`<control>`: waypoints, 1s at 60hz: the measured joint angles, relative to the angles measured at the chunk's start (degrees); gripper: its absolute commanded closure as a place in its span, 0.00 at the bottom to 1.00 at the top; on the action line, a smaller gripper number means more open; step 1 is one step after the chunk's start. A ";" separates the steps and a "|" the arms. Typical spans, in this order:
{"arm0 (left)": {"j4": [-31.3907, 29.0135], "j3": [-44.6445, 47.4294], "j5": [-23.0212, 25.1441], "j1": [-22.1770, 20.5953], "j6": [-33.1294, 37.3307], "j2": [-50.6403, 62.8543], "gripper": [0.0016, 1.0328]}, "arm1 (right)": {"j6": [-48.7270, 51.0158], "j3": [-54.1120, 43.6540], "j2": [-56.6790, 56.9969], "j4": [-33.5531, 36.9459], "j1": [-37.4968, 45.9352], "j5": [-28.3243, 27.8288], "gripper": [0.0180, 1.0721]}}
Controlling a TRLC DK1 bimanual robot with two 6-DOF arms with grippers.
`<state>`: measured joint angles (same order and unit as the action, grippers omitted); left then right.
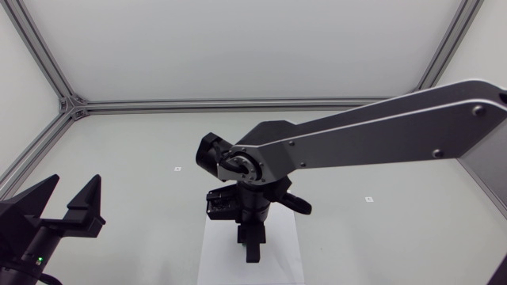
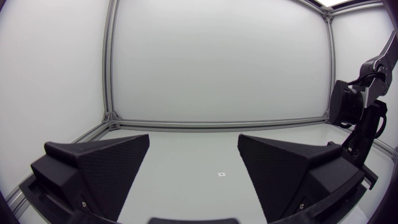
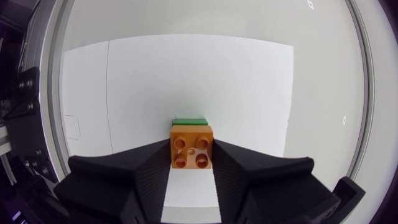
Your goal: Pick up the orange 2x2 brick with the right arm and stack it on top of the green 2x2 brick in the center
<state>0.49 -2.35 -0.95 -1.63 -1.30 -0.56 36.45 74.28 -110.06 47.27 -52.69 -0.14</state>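
orange 2x2 brick (image 3: pixel 191 148), four studs up, clamped by right end effector (image 3: pixel 191 157).

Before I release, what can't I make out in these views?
Head view: both bricks, hidden under the right arm.
Right wrist view: most of the green brick, behind the orange brick held by the right end effector; whether the two are seated, cannot tell.
Left wrist view: neither brick shows.
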 measured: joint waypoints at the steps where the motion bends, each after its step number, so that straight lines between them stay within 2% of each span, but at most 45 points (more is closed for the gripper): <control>1: 0.00 0.00 0.00 0.00 0.00 0.00 0.04 | 0.00 0.00 0.00 0.00 -0.04 0.00 0.75; 60: 0.00 0.00 0.00 0.00 0.00 0.00 0.04 | 0.33 -0.09 -0.17 0.31 -0.77 1.42 0.75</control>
<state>0.49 -2.35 -0.95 -1.63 -1.30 -0.56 36.77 74.19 -110.24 47.57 -53.45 1.28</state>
